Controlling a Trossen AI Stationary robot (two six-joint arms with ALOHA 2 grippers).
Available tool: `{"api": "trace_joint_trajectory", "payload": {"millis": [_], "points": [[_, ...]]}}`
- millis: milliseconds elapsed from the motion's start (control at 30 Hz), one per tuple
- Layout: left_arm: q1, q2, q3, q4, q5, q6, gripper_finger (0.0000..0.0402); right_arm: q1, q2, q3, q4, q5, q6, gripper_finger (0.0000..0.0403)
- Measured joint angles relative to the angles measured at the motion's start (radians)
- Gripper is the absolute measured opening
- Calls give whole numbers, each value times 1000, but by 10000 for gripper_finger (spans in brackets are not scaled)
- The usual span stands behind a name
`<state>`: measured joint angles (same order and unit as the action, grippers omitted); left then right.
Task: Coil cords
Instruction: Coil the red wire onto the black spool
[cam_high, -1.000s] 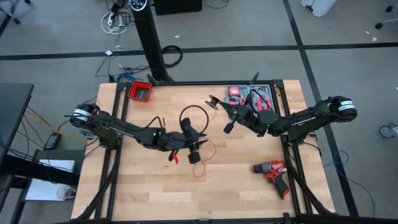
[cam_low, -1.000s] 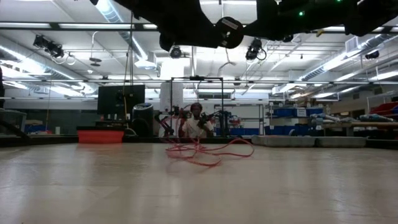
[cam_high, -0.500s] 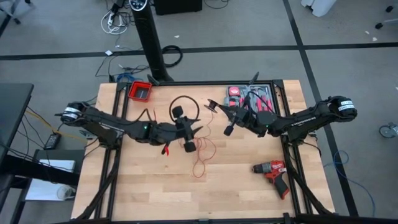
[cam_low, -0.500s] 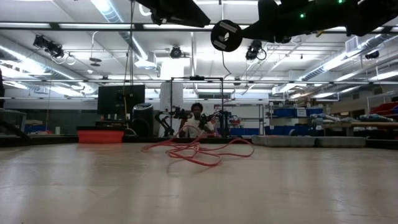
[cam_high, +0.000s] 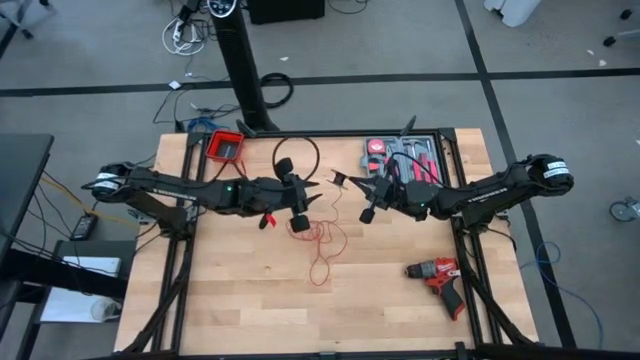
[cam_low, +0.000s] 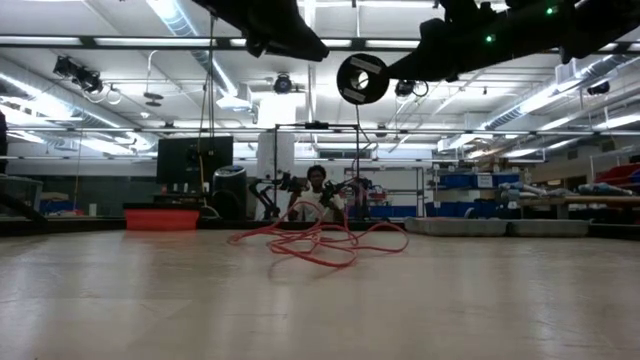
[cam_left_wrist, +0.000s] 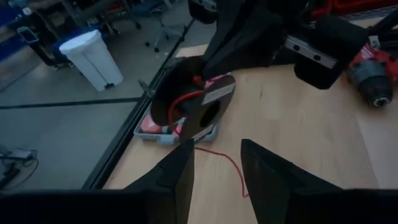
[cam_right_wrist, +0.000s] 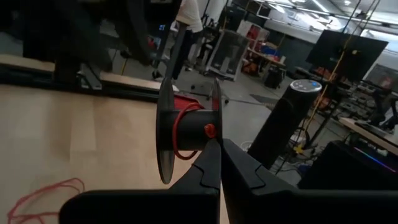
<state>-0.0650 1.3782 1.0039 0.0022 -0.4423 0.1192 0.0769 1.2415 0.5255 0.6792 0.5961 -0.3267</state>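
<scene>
High view: right gripper (cam_high: 343, 181), fingers clenched on a black spool (cam_low: 361, 79); left gripper (cam_high: 312, 196) released above thin red cord (cam_high: 318, 243).

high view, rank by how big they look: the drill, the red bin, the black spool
1. drill, largest.
2. red bin, a little smaller.
3. black spool, smallest; it is held up off the table, so nearer the camera, yet looks tiny.
</scene>
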Motion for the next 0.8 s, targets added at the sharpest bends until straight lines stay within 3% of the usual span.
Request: {"api": "trace_joint_trajectory", "payload": {"millis": [167, 433, 800], "points": [[31, -49, 33, -146, 65, -25, 136, 0, 0, 0, -1, -58, -15, 0], [122, -72, 37, -226, 224, -6, 136, -25, 0, 0, -6, -132, -34, 0], [242, -72, 37, -236, 275, 162, 136, -109, 0, 0, -47, -208, -44, 0]]}}
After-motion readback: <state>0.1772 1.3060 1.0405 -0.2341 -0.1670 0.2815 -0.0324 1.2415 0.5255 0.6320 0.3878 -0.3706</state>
